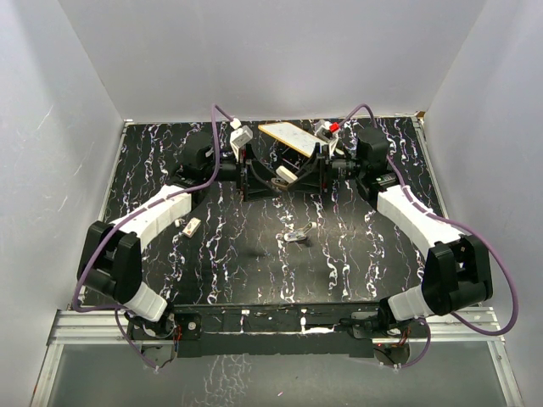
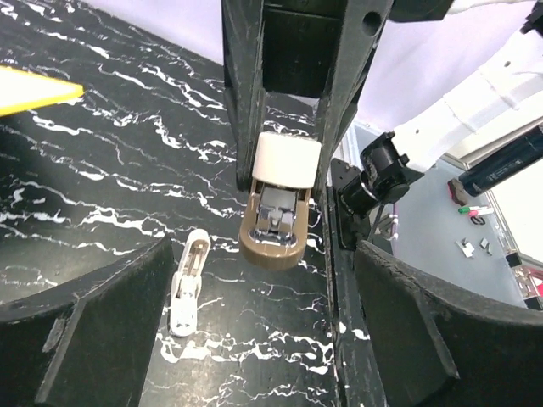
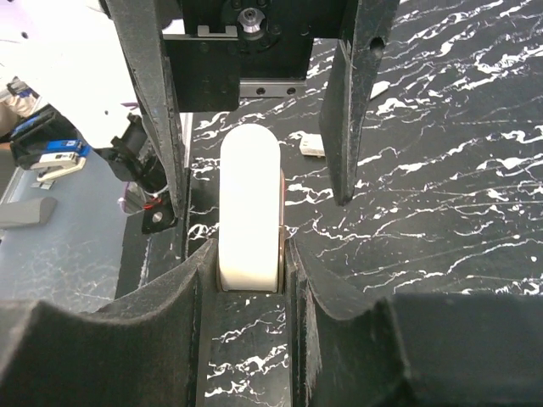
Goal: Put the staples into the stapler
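Observation:
The stapler (image 2: pixel 273 222) hangs above the far middle of the table (image 1: pixel 254 271). It has a white top arm (image 3: pixel 249 203) and a brown base with metal showing between them, spread slightly. My right gripper (image 3: pixel 250 254) is shut on its rear end, with a finger pressed to each side. My left gripper (image 2: pixel 263 278) faces it, open wide. Its fingertips (image 2: pixel 157 254) flank the stapler's front end without touching it. From above, the stapler (image 1: pixel 285 174) shows as a small white piece between the two black grippers. I cannot pick out any staples for certain.
A whitish grooved piece (image 2: pixel 188 284) lies on the table under the left gripper. Another whitish piece (image 1: pixel 188 226) lies to the left and a small silvery piece (image 1: pixel 299 235) in the middle. A yellow-edged flat board (image 1: pixel 291 136) leans at the back. White walls close in three sides.

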You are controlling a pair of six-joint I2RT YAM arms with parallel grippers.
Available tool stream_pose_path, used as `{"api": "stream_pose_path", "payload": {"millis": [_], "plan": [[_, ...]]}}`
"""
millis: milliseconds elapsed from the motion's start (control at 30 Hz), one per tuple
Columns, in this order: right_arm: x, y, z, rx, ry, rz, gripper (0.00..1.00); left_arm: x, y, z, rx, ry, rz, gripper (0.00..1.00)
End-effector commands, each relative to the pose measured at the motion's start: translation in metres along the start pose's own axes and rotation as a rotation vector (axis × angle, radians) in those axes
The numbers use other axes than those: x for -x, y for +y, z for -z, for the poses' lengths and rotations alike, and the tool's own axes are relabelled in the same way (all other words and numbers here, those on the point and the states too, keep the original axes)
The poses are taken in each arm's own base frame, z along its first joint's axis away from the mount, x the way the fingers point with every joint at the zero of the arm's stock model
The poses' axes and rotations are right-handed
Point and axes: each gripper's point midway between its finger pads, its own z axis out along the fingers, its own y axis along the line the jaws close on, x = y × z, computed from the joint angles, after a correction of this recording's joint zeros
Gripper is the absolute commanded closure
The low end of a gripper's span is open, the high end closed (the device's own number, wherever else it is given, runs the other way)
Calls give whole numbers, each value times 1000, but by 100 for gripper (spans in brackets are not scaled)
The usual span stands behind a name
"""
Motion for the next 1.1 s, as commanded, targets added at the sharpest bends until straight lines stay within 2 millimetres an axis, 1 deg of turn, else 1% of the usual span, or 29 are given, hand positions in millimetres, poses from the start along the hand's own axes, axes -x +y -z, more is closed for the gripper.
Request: {"api": "stream_pose_path", "payload": {"millis": [0,233,467,600,700,733,767,800,833,900,933,967,1000,1067], "plan": [[22,18,-3,75,-43,69,92,19,-21,-7,-80,-43,-36,16],[15,25,-6,116,-26,67,92,18,-23,-11,-98,-36,-43,32],[9,25,-6,122,-22,72,92,15,-26,-11,-121,-19,-65,52],[5,23,-6,118,-19,72,92,15,-30,-10,-134,-13,-86,68],[1,20,-6,109,-15,74,92,14,-32,-9,-141,-4,-102,83],[-2,18,-6,103,-12,75,92,15,-34,-8,-142,-3,-110,91],[-3,16,-6,95,-9,76,89,15,-34,-8,-138,1,-120,100],[-5,14,-7,85,-6,79,82,15,-33,-7,-127,9,-126,100],[-5,11,-7,73,-1,91,73,14,-31,-6,-113,23,-142,100],[-4,3,-6,23,16,123,54,9,-25,-4,-77,60,-160,100],[-1,1,-6,6,23,139,40,5,-22,-3,-64,77,-181,100],[1,-2,-6,-10,27,155,29,2,-19,-2,-49,92,-187,100],[5,-3,-6,-19,29,172,25,0,-18,-1,-39,103,-190,100],[10,-3,-9,-31,39,192,23,-5,-16,0,-27,122,-185,100]]}}
